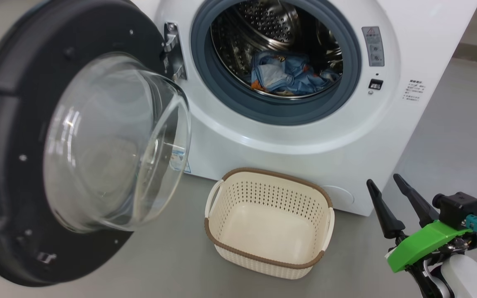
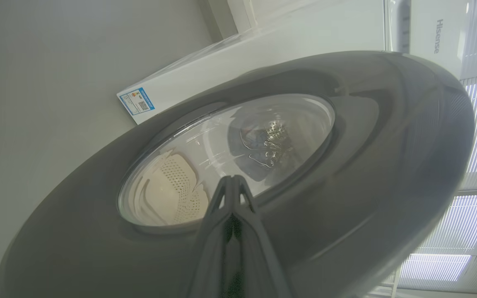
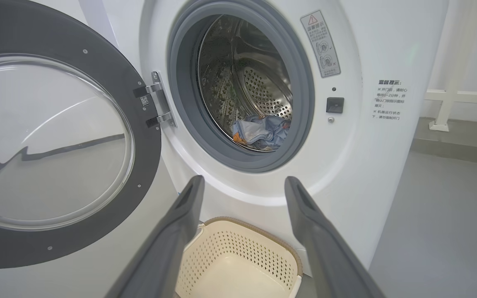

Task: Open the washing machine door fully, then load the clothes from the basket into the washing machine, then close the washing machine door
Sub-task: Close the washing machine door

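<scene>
The washing machine door (image 1: 10,165) stands open, the bear-print clothes (image 1: 290,76) in the drum, the basket (image 1: 271,176) on the floor below. Left gripper (image 2: 231,179) shut, close to the door's outer face; right gripper (image 1: 382,178) spread.

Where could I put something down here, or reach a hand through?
Bare floor right of the washing machine, beyond the right gripper; inside the basket; the drum mouth above the clothes. Narrow between the washing machine door and basket.

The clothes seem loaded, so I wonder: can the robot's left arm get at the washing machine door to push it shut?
Probably yes. The left gripper, shut, points at the outer face of the washing machine door from close by, nothing between them; contact is unclear.
</scene>
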Robot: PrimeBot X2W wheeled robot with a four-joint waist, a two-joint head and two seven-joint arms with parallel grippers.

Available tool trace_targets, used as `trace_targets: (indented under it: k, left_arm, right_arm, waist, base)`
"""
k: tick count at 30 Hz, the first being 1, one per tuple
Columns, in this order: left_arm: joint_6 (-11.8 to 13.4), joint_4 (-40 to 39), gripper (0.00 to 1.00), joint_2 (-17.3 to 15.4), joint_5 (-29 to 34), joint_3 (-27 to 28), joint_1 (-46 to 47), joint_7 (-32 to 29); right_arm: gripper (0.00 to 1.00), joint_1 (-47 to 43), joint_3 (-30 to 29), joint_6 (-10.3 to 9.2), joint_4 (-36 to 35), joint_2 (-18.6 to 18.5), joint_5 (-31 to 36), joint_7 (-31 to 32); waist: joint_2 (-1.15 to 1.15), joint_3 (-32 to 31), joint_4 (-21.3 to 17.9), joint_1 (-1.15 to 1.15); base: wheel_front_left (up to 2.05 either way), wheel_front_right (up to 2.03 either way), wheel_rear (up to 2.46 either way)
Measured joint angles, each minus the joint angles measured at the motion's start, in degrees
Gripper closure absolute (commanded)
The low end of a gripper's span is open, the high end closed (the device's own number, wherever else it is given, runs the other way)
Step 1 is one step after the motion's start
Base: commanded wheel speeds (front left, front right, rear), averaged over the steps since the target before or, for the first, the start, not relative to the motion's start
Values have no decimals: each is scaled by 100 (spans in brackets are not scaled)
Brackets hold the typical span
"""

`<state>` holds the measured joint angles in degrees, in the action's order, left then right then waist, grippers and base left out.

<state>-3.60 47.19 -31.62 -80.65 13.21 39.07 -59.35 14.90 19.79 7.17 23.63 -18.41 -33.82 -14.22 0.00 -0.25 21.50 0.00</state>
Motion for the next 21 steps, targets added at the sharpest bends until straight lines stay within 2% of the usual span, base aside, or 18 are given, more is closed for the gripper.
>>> trace_targets:
  k: [7, 14, 21]
  left_arm:
    - [692, -1430, 100, 383, -366, -13, -599, -597]
    - [1451, -2784, 100, 657, -563, 2, -1207, -776]
    - [1914, -3621, 100, 957, -721, 38, -1577, -809]
  right_arm:
    - [0, -87, -92, 0, -4, 60, -37, -7]
    - [0, -225, -171, 0, -46, 247, -54, -7]
    - [0, -250, -293, 0, -88, 352, -47, -7]
  waist:
    - [0, -186, -34, 0]
    - [0, -250, -179, 0]
    - [0, -242, -427, 0]
  base:
    - [0, 0, 0]
    - [0, 0, 0]
    - [0, 0, 0]
